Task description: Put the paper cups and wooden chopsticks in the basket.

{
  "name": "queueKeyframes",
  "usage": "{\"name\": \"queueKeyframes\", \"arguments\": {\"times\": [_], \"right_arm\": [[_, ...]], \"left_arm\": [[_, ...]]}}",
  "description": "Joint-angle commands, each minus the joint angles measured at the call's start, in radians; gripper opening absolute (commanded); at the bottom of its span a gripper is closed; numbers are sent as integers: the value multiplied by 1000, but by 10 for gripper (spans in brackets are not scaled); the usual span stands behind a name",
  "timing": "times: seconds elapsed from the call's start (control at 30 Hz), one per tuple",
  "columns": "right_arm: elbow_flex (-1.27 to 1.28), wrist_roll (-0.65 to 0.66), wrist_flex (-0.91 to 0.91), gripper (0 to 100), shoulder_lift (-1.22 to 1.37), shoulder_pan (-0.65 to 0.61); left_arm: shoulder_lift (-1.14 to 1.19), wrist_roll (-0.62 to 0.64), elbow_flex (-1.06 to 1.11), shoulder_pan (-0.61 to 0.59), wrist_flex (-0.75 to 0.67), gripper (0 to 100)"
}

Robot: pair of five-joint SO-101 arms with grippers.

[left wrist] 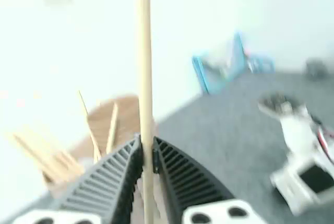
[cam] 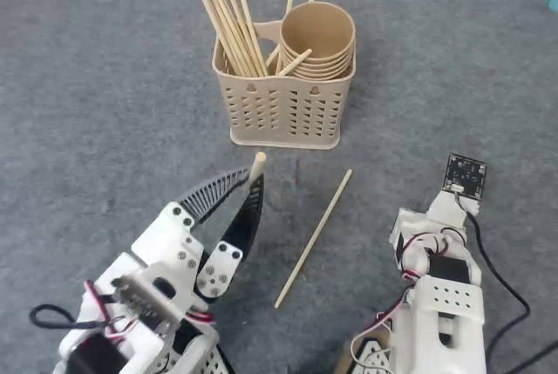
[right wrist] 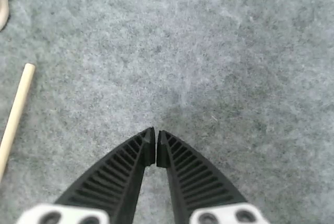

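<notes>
- Because the left hand [cam: 253, 184] is shut on one pale wooden chopstick [left wrist: 143, 51] only at the very tips of its jaws, the long upright stick could pivot or slip free during the carry.
- The right hand [right wrist: 156, 145], closed on nothing, hangs over the grey felt tabletop [cam: 105, 112]. A careless sweep might roll the loose wooden chopstick [cam: 314, 236] lying between the arms.
- Farther off, the beige perforated plastic basket [cam: 283, 112] is crowded. Its bundle of chopsticks [cam: 231, 25] and stacked tan paper cups [cam: 316, 38] could block the held stick.

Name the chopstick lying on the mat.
The loose chopstick in front of the basket; the held chopstick is pinched in the left tool, others stand inside the basket.
</notes>
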Motion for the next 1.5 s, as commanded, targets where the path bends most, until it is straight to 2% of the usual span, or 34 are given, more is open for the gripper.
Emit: {"name": "queueKeyframes", "arguments": {"times": [0.0,0.17,0.27,0.33,0.43,0.63,0.73,1.17,1.4,1.47], "right_arm": [[-6,11,-13,34,-19,-5],[-6,11,-13,34,-18,-5],[-6,11,-13,34,-18,-5],[-6,11,-13,34,-18,-5],[-6,11,-15,34,-18,-5],[-6,11,-13,33,-18,-7],[-6,11,-13,33,-16,-7],[-6,11,-15,33,-16,-7],[-6,11,-19,34,-16,-7],[-6,11,-19,35,-16,-7]], "left_arm": [[6,-5,36,-64,-233,14],[8,0,191,-195,-713,14],[8,0,311,-233,-993,14],[8,-2,378,-252,-1140,14],[8,-3,447,-281,-1261,14],[14,2,460,-285,-1277,14],[92,2,423,-290,-1278,14],[934,3,-110,-410,-1278,14],[1261,3,-311,-410,-1270,14],[1321,5,-374,-410,-1200,15]]}}
